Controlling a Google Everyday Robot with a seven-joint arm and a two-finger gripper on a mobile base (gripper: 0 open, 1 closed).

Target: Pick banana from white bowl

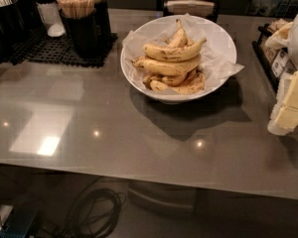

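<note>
The white bowl [223, 38] stands at the middle back of the grey counter, lined with crinkled white paper and holding several bananas. The banana [171, 51] lies across the top of the pile, slim and gently curved, with its stem pointing up to the right. A thicker yellow banana [171, 66] lies just below it, and small brown-mottled ones [188, 85] lie at the bottom front. My gripper [290, 105] is cream-coloured and sits at the right edge of the view, well to the right of the bowl and above the counter. It is not touching any banana.
A black cup of wooden stir sticks [78, 19] and other black containers stand on a black mat at the back left. A rack with packets [273, 48] stands at the back right. A napkin holder [190, 1] stands behind the bowl. The counter's front edge [139, 170] runs across the lower view.
</note>
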